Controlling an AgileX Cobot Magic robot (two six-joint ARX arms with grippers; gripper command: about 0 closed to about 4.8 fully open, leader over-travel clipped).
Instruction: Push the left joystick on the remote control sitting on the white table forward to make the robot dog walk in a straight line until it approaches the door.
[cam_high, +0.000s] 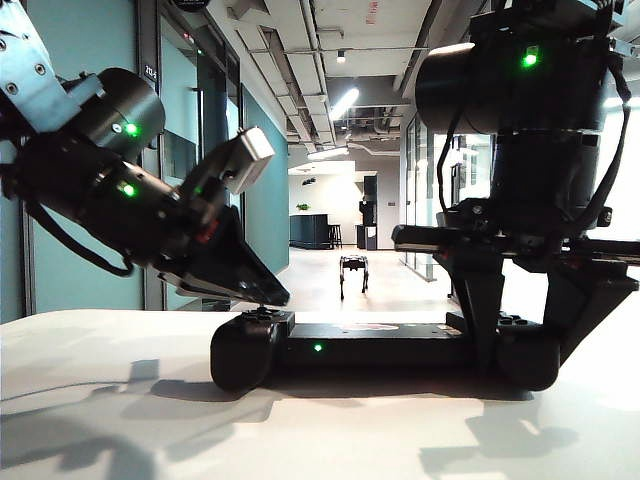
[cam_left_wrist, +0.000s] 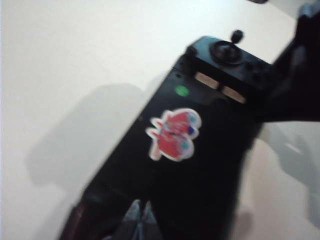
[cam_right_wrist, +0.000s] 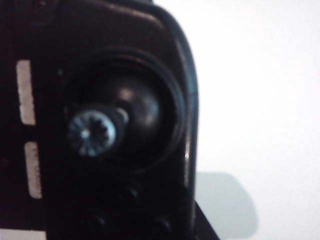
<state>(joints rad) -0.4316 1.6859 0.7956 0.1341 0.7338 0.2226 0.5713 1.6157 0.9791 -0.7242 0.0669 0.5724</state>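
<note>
Right at the left end of the remote control (cam_high: 400, 345), spotted the left gripper (cam_high: 272, 293) with its fingers pinched together into one wedge, nothing between them, tip hovering just above the left joystick (cam_high: 262, 312). Same story from its wrist cam: fingertips (cam_left_wrist: 134, 216) side by side with barely a slit, over the near end of the black body.

Over at the other end, got the right gripper (cam_high: 525, 350) clamped on the remote's bulky right grip, one finger on each side. Can't make out those fingers in its own wrist view though, just a blurry close-up of the right stick (cam_right_wrist: 92, 132) with its ridged knob.

Moving outward: found a red sticker (cam_left_wrist: 174, 134) on the slim middle and a small green light (cam_high: 318, 348) on the front edge. Lies flat on the white table (cam_high: 100, 400), controller that is.

Way down the corridor, framed between both arms, can see the robot dog (cam_high: 353, 272) standing on all fours, well apart from the table.
</note>
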